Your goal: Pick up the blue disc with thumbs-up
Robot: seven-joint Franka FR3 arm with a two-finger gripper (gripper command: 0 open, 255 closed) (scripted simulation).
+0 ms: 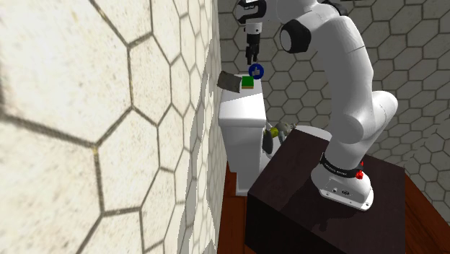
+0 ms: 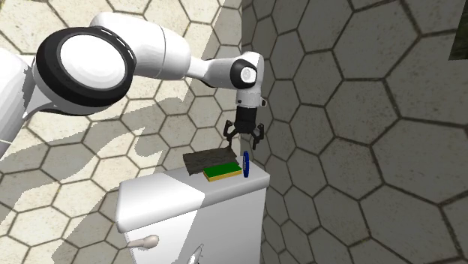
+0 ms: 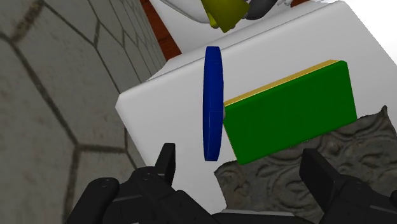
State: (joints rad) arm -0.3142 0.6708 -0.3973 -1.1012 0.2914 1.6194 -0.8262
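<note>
so the disc (image 3: 212,105) is deep blue, sponge (image 3: 292,118) green over yellow, toilet tank (image 3: 159,102) plain white, walls (image 1: 86,86) beige hexagon tile, gripper (image 2: 244,139) black

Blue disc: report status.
Gripper open, above the tank lid, nothing held. Blue disc upright on edge on the lid. Green sponge close beside it, may crowd one finger.

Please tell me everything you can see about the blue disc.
The blue disc is thin, round and dark blue, with a pale thumbs-up mark on its face in the shoulder view. It stands upright on its edge on the white tank lid, close beside the green block; whether they touch I cannot tell. The open gripper hangs above it, not touching.
</note>
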